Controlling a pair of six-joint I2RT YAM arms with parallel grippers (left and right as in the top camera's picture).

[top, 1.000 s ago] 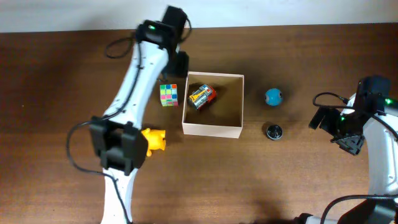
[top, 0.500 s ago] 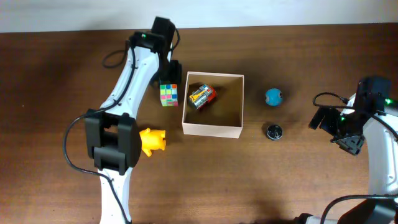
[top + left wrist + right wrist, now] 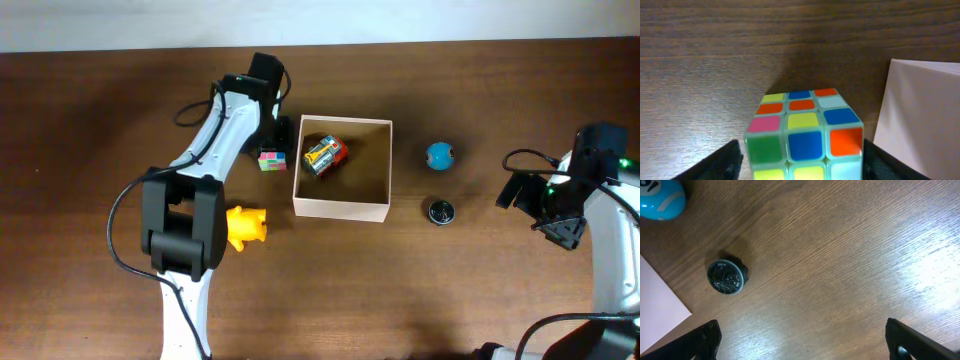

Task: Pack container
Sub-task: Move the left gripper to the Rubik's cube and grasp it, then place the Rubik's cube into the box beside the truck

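The container [image 3: 340, 210] is a square white box with a tan inside at the table's middle; its white wall shows at the right of the left wrist view [image 3: 920, 115]. A colourful can [image 3: 324, 154] lies inside it. A Rubik's cube [image 3: 270, 158] sits just left of the box. My left gripper [image 3: 272, 140] is down over the cube [image 3: 805, 135], open, with a finger on each side [image 3: 802, 165]. My right gripper [image 3: 540, 212] is open and empty above bare table at the right [image 3: 802, 340].
A blue ball [image 3: 439, 155] [image 3: 660, 197] and a dark round disc [image 3: 440, 211] [image 3: 727, 276] lie right of the box. A yellow toy [image 3: 245, 225] lies at the box's front left, beside the left arm.
My left gripper has moved down onto the Rubik's cube. The right arm has not moved.
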